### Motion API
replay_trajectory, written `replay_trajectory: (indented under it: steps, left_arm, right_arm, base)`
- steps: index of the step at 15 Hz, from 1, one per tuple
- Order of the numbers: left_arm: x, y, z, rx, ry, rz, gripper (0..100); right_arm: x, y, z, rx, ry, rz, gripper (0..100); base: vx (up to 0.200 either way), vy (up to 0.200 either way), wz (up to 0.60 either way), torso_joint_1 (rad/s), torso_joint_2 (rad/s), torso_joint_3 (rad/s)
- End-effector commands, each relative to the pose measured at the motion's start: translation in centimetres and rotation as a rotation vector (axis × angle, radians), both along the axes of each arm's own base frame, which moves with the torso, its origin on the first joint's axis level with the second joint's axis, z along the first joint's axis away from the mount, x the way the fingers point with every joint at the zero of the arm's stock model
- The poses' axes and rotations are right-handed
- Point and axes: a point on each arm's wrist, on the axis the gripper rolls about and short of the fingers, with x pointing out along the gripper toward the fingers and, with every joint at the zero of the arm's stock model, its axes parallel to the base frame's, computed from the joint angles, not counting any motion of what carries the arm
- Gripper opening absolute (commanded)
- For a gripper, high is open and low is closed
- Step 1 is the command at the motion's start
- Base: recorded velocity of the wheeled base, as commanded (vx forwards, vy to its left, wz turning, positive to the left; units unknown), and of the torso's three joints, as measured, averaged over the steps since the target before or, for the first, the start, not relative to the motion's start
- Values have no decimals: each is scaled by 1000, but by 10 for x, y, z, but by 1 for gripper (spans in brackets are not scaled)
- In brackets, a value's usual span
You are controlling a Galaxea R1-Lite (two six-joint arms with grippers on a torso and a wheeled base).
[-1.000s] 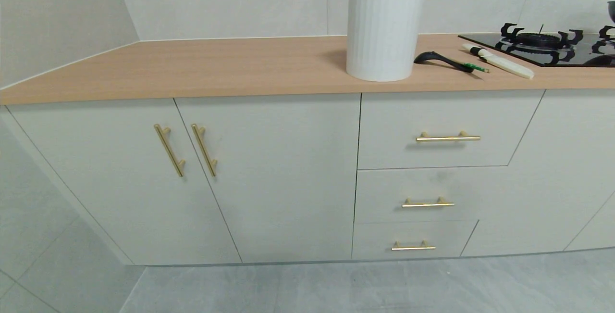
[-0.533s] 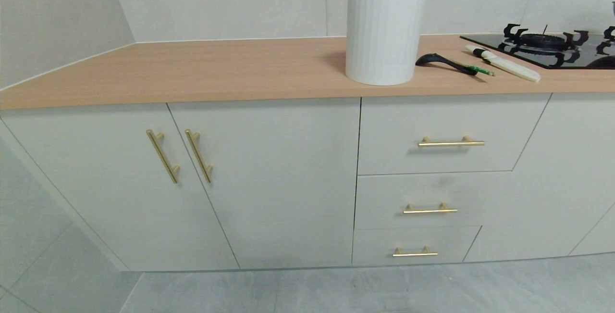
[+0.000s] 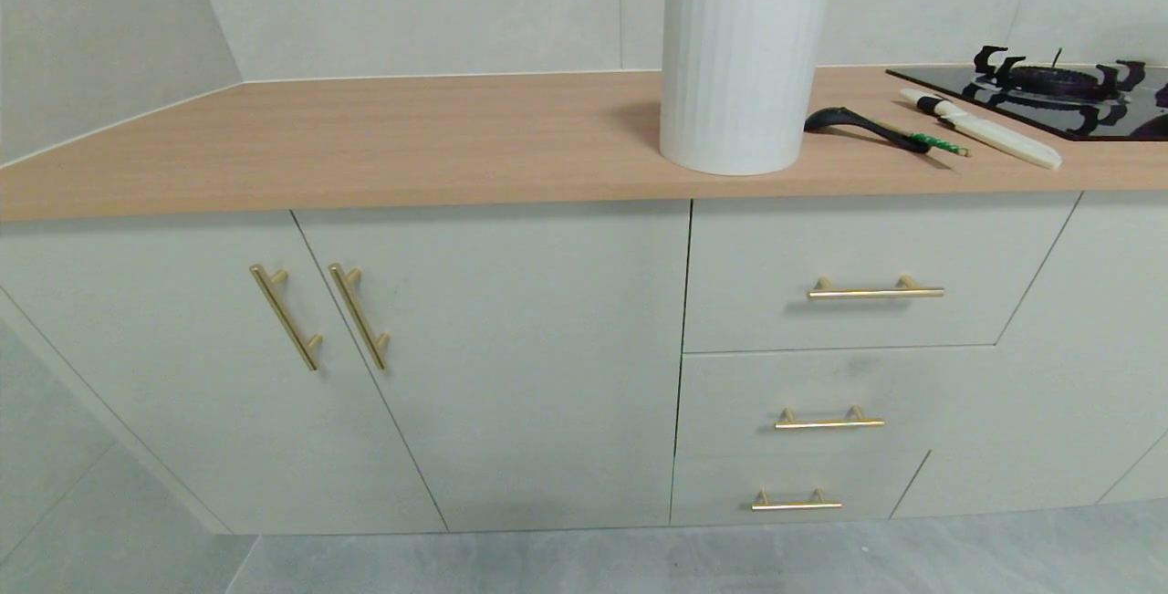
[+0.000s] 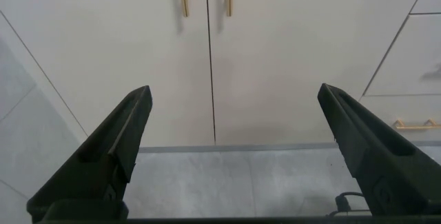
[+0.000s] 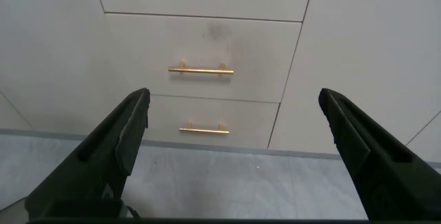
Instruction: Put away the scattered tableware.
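From the head, a wooden counter (image 3: pixel 365 133) runs along a tiled wall (image 3: pixel 429 1). A tall white ribbed container (image 3: pixel 739 56) stands upright close to the counter's front edge. Just beside it toward the right end lies the black ladle (image 3: pixel 858 124), bowl nearest the container and its green-tipped handle pointing mostly to the right. The cream knife (image 3: pixel 990 129), with a dark band on its handle, lies flat just past the ladle, between it and the hob (image 3: pixel 1068 92) set into the right end by the back edge. Under the counter are two doors (image 3: pixel 511 357) with slanted gold handles (image 3: pixel 358 316) and a stack of three drawers (image 3: pixel 849 270). At the left wrist, the left gripper (image 4: pixel 234 93) hangs low with its dark fingers (image 4: pixel 117 141) spread wide and holding nothing, facing the seam between the two doors above the grey floor (image 4: pixel 227 182). At the right wrist, the right gripper (image 5: pixel 234 96) has its fingers (image 5: pixel 114 148) spread just as wide and bare, facing the two lower drawers.
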Motion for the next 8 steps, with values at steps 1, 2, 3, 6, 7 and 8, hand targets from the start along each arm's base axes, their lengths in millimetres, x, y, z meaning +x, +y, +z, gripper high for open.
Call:
replay_trajectory:
  steps: [1, 2, 3, 6, 7, 8]
  left_arm:
    - [0, 0, 0, 0, 2, 0, 100]
    - [0, 0, 0, 0, 2, 0, 100]
    - [0, 0, 0, 0, 2, 0, 100]
    - [0, 0, 0, 0, 2, 0, 100]
    - [0, 0, 0, 0, 2, 0, 100]
    - [0, 0, 0, 0, 2, 0, 100]
  right_arm:
    - [0, 0, 0, -2, 0, 1, 100]
    - [0, 0, 0, -2, 0, 1, 100]
    - [0, 0, 0, -7, 6, 5, 100]
    - [0, 0, 0, 1, -1, 1, 100]
    - [0, 0, 0, 1, -1, 1, 100]
    - [-1, 0, 5, 2, -23, 2, 100]
  base:
    - [0, 0, 0, 0, 0, 0]
    - [0, 0, 0, 0, 0, 0]
    - [0, 0, 0, 0, 0, 0]
    - [0, 0, 0, 0, 0, 0]
    - [0, 0, 0, 0, 0, 0]
    - [0, 0, 0, 0, 0, 0]
